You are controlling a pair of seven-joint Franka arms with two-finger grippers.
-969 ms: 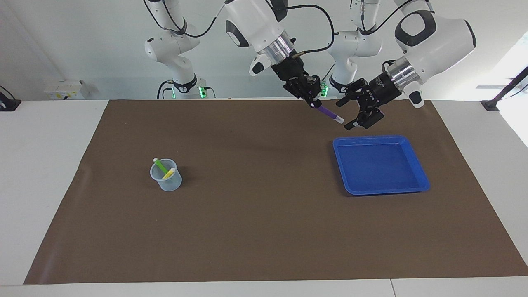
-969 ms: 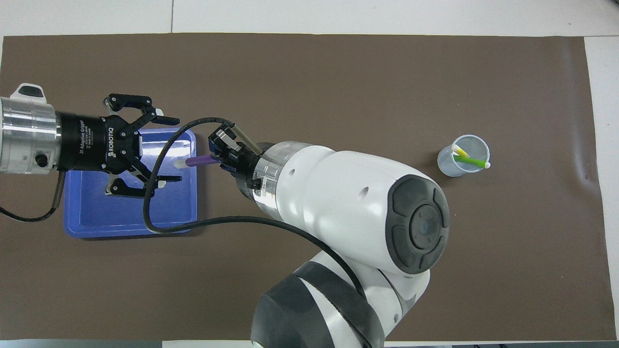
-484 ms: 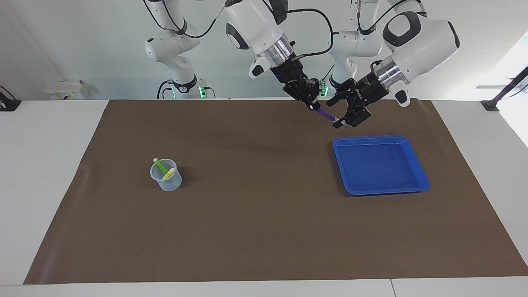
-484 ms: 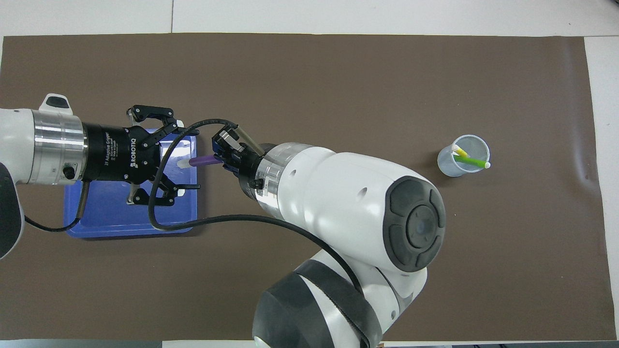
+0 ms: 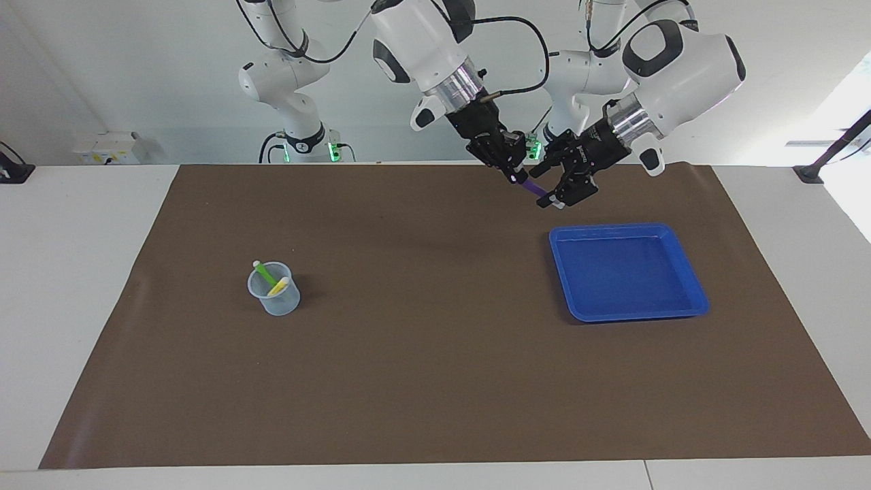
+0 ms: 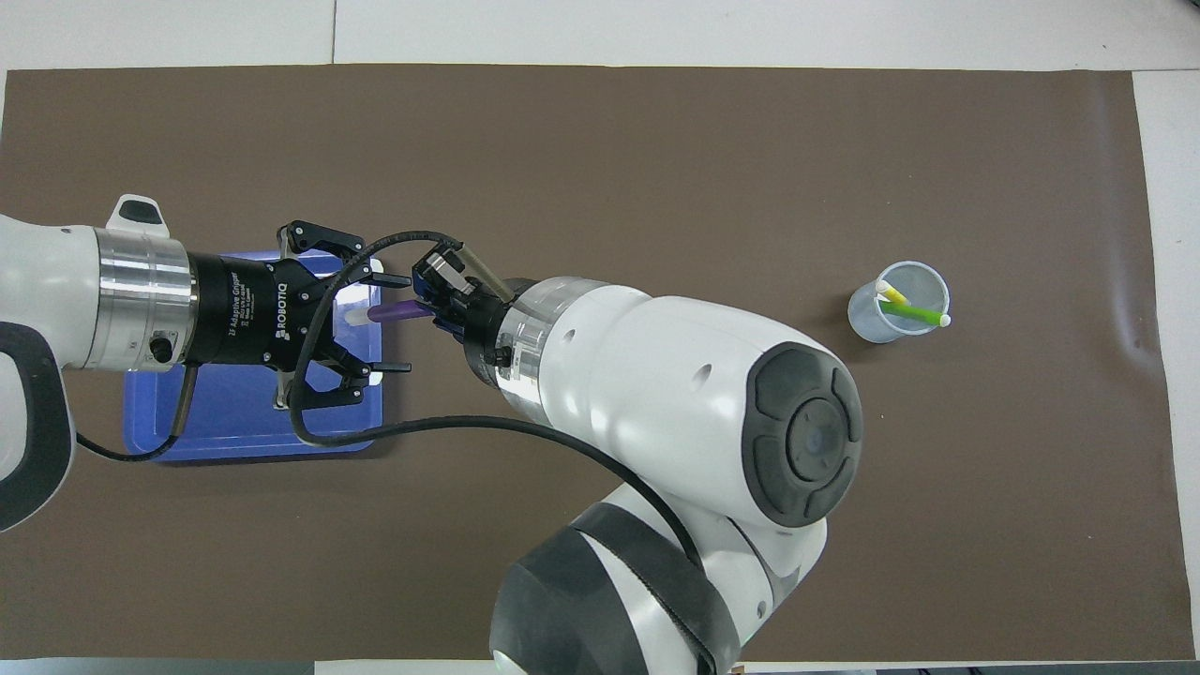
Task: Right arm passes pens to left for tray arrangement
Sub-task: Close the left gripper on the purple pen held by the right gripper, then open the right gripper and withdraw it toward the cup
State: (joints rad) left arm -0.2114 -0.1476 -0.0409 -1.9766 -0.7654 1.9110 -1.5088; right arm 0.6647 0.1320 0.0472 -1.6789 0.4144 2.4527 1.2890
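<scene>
The purple pen hangs in the air with my right gripper shut on its coloured end. Its whitish end points at my left gripper. That gripper is open, with a finger on each side of the whitish end and neither touching it. Both grippers are over the mat, by the corner of the blue tray that is nearest the robots. The green pen and the yellow pen stand in a cup.
The small clear cup stands toward the right arm's end of the table. A brown mat covers the table under everything. Nothing lies in the tray.
My left gripper has moved in toward the right gripper, and its fingers now straddle the pen's whitish end and stand closer together. The right gripper has stayed in place, still holding the purple pen.
</scene>
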